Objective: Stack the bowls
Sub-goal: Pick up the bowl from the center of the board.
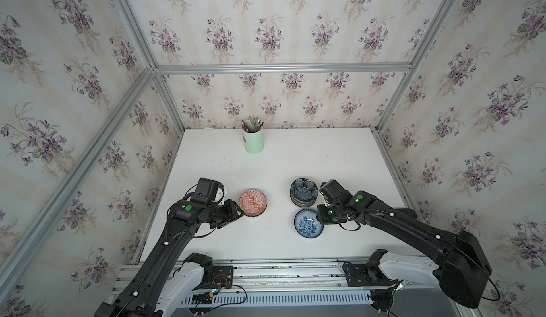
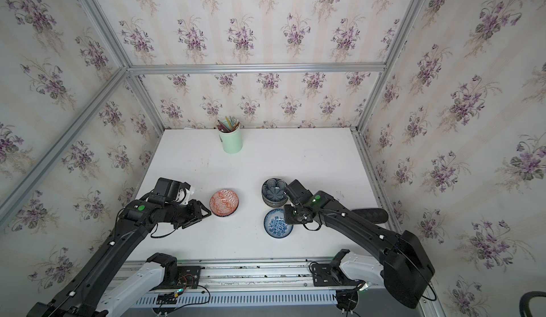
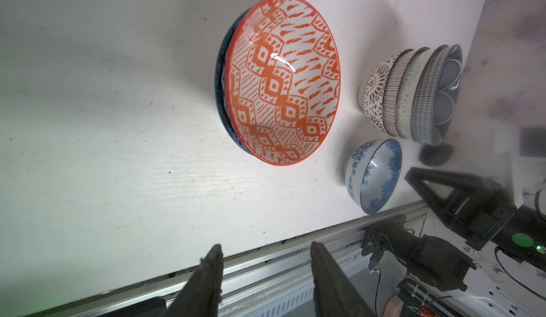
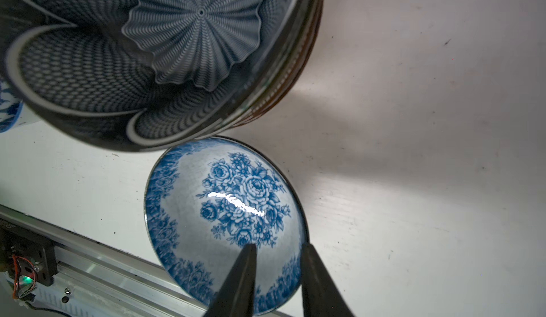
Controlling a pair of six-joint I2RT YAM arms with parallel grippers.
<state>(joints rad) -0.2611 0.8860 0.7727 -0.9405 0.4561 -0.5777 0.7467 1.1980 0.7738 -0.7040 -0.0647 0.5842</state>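
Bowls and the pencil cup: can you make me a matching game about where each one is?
1 orange bowl
2 navy petal bowl
3 blue flower bowl
4 green cup

A at the back of the table
B top of the tall stack
C rim between the fingers of the right gripper
D sitting in a dark blue bowl

Pairs: 1-D, 2-B, 3-C, 4-A

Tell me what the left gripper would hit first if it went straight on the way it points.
Probably the orange bowl: it sits just ahead of the left gripper, with only bare table between. Depth is unclear.
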